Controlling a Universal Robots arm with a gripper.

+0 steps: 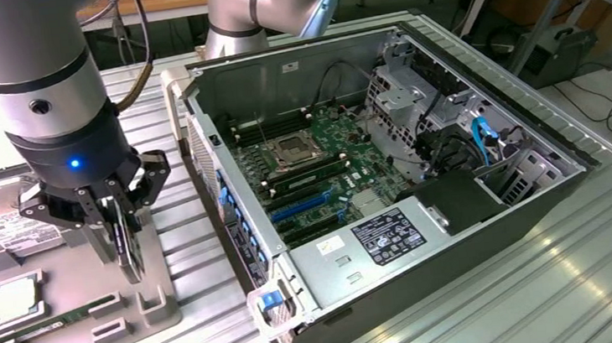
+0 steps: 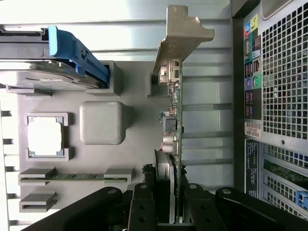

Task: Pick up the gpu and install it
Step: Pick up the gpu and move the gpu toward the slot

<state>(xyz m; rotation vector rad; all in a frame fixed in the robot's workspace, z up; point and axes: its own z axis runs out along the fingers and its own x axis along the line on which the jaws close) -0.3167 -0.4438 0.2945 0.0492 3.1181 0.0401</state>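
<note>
The gpu (image 2: 174, 120) is a thin card seen edge-on, with its pale metal bracket (image 2: 180, 33) at the far end. My gripper (image 2: 171, 202) is shut on the card's near end, one finger (image 2: 144, 202) on each side. In the exterior view the gripper (image 1: 121, 236) holds the gpu (image 1: 129, 252) upright on edge over the grey parts tray (image 1: 164, 273), at the exterior view's left of the open computer case (image 1: 396, 171). I cannot tell whether the card still touches its tray holder (image 2: 155, 86). The motherboard's blue slots (image 1: 299, 210) lie bare inside the case.
On the tray (image 2: 134, 159) sit a hard drive (image 1: 8, 230) with a blue rail (image 2: 72, 53), a CPU (image 2: 45, 136) and a green memory stick (image 2: 77, 176). The case's perforated rear panel (image 2: 281, 96) stands close beside the card. A second arm (image 1: 267, 7) stands behind the case.
</note>
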